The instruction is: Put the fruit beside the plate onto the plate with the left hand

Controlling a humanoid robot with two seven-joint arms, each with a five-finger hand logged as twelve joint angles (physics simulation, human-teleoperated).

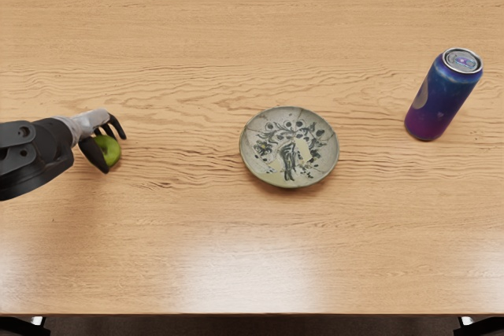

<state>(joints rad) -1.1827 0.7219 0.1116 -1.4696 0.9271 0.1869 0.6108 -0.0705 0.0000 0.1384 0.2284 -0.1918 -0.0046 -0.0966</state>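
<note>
The green fruit (pixel 110 151) is being clasped by the left hand (pixel 96 138), with dark fingers curled over it and the thumb pressed against its near side. The grasping step is judged to be in hand; whether the fruit is being lifted cannot be told. A lift and a carry out past the fingertips is being called for next, toward the patterned plate (pixel 246 151), well apart. Bare table (pixel 181 218) is lying open between them. A purple can (pixel 441 96) is standing far beyond the plate, and both table edges are well clear.
</note>
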